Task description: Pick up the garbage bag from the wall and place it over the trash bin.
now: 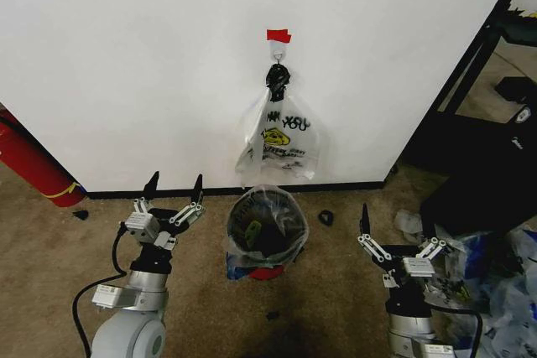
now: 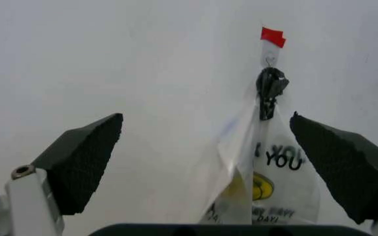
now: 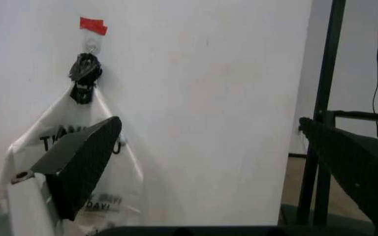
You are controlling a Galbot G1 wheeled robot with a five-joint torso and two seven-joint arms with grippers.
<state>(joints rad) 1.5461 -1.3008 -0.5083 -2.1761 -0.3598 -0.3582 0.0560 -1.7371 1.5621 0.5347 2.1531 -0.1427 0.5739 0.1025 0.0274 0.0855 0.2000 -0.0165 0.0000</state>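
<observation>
Garbage bag on the hook, both claws empty: snag risk.

The garbage bag (image 2: 232, 147) hangs from the hook (image 1: 277, 67) on the wall (image 1: 126, 56), upper centre of the frame, with THANK YOU printed on it. It hangs by a black tie (image 1: 278, 80), so I judge the tie could snag as I lift. The bin (image 1: 267, 232) sits directly below, seemingly with clear film at its rim. It looks light, so a dragging bag could tip it. My left claw (image 1: 176, 182), lower left, and right claw (image 1: 401, 245), lower right, are both spread wide and hold nothing.
</observation>
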